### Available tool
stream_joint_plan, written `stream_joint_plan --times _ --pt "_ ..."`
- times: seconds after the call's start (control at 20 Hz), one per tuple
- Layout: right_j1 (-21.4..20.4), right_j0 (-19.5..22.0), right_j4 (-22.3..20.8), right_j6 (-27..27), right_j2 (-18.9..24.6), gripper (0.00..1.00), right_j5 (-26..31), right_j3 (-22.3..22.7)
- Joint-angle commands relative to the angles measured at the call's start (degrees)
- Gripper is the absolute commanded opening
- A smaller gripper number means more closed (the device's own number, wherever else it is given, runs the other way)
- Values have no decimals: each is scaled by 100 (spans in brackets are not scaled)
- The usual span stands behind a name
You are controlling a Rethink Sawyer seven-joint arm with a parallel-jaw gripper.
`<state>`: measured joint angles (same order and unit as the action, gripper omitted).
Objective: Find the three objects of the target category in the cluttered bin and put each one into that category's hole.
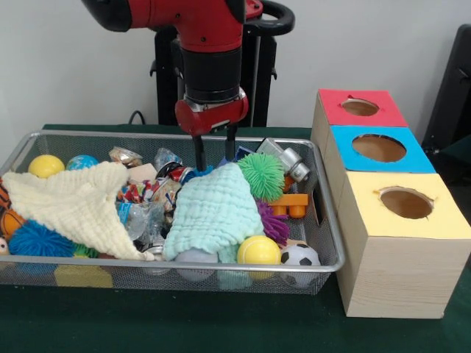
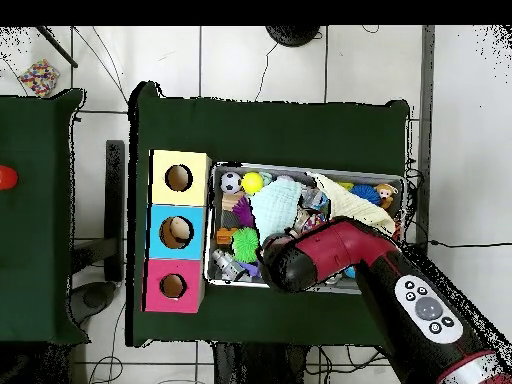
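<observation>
Green desk (image 1: 184,323) in front carries a crowded wire bin (image 1: 327,235) and a three-hole box.

Front view: the bin holds a mint cloth (image 1: 213,209), cream cloth (image 1: 70,202), yellow ball (image 1: 258,250), soccer ball (image 1: 299,255) and spiky green ball (image 1: 261,175). The gripper (image 1: 214,158) hangs at the mint cloth's 12 o'clock edge, jaws apart, nothing between them. At the bin's 3 o'clock sit the yellow (image 1: 405,203), blue (image 1: 378,148) and red (image 1: 360,107) holes. Which category is the target cannot be told.

Overhead view: the arm (image 2: 340,250) covers the bin's 6 o'clock side.
</observation>
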<state>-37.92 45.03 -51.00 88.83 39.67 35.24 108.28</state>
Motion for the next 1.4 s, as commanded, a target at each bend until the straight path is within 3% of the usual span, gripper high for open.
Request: stream_joint_plan --times 0.05,0.65,1.4 --pt "135 68 506 -958 57 100 1004 -47" --pt "510 177 335 -1301 49 100 986 -440" --pt "394 100 87 -1236 204 100 583 -686"
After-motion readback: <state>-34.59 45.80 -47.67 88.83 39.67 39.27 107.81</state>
